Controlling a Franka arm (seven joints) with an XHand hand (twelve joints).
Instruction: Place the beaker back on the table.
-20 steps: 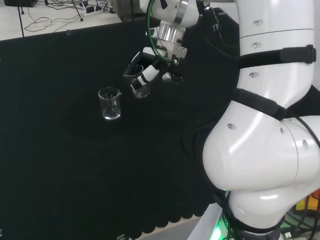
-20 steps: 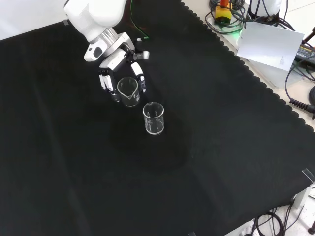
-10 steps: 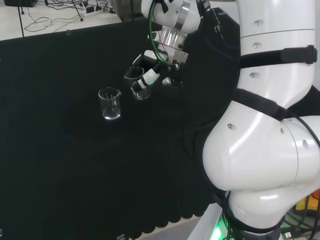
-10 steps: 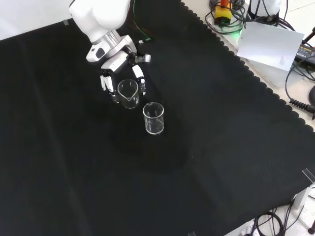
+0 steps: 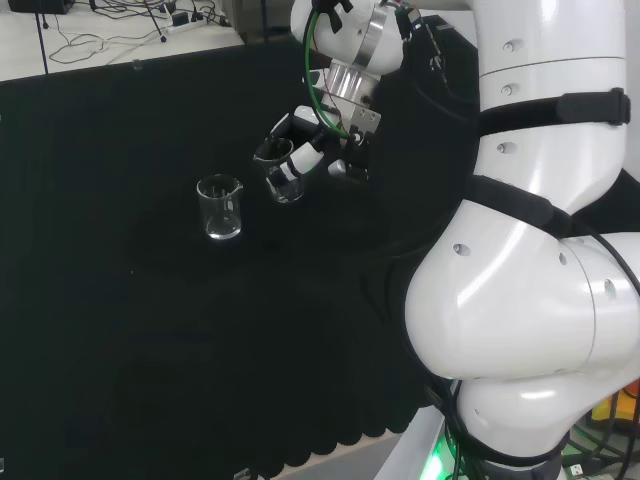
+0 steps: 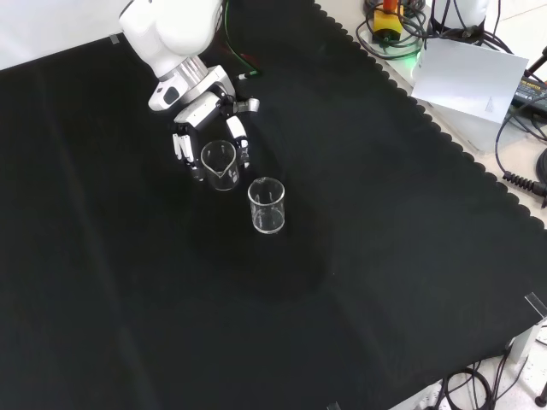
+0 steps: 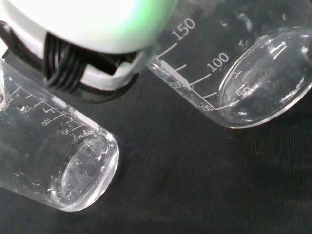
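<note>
- Black cloth (image 6: 385, 256) covers the whole bench; its scalloped hem runs along the bench's right edge in the front view, and past that edge lie cables and a pale grey box (image 6: 470, 81).
- Going left to right in the head view, a clear glass beaker (image 5: 220, 207) comes first. It stands upright on the cloth, free of the hand, well in from every edge of the bench.
- Just beside it to the right in that view is the held beaker (image 5: 281, 172), a second clear one, caught in the hand (image 5: 310, 150).
- Black and white fingers (image 6: 181, 145) are curled round the held beaker (image 6: 220, 164) on both sides of its wall, with its rim open to the camera and the spout towards the lower edge of the front view.
- Whether the held beaker's base touches the cloth, I cannot tell from either of these views.
- In the front view the hand (image 6: 201, 120) comes down from the bench's far side, and the free beaker (image 6: 267, 205) stands near the held one, lower and to the right, the two apart.
- From the wrist, both beakers appear close, with printed graduation marks on their walls and black cloth behind them; a blurred white part of the hand (image 7: 92, 24) overlaps one of them.
- Farthest right in the head view rise the arm's large white links (image 5: 530, 300).
</note>
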